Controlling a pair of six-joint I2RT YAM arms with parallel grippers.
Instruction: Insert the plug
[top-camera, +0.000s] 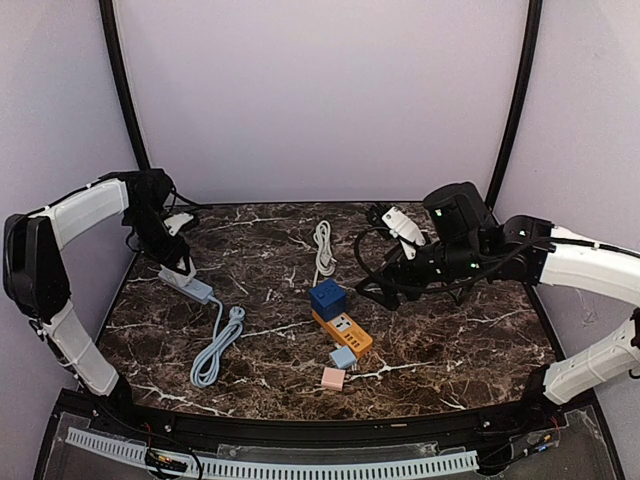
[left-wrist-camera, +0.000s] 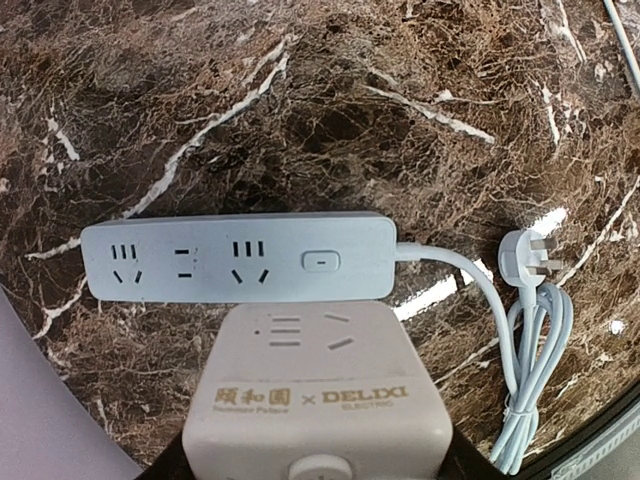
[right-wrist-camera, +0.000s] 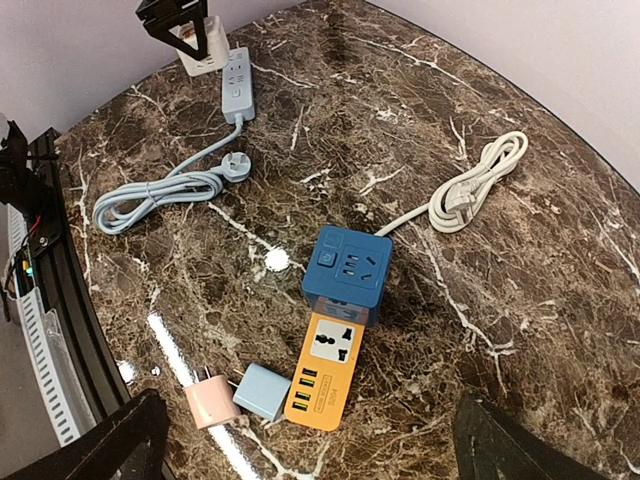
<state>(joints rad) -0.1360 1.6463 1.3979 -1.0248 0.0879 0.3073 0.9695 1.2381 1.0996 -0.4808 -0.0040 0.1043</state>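
Table: a dark brown marble table (top-camera: 450, 340) with white veins, holding everything in front of you.
Power strip: a pale blue power strip (left-wrist-camera: 235, 258) lies flat at your left side, sockets facing up. Its cord (left-wrist-camera: 530, 390) is bundled in a loop at the switch end, and its three-pin plug (left-wrist-camera: 528, 258) lies loose on the marble.
Left gripper: your left gripper (top-camera: 182, 262) is clamped on the white DELIXI adapter (left-wrist-camera: 315, 390). It holds the adapter along one long side of the strip (contact cannot be told).
Right gripper: your right gripper (right-wrist-camera: 315, 450) hangs over the table's centre, fingers spread wide and empty.
Centre cluster: a blue cube socket (right-wrist-camera: 347, 268) touches an orange socket bar (right-wrist-camera: 325, 375).
Coiled cable: a white cable (right-wrist-camera: 470, 190) lies beyond the cube.
Small chargers: a blue charger (right-wrist-camera: 262, 392) and a pink charger (right-wrist-camera: 210, 405) lie side by side beside the bar.
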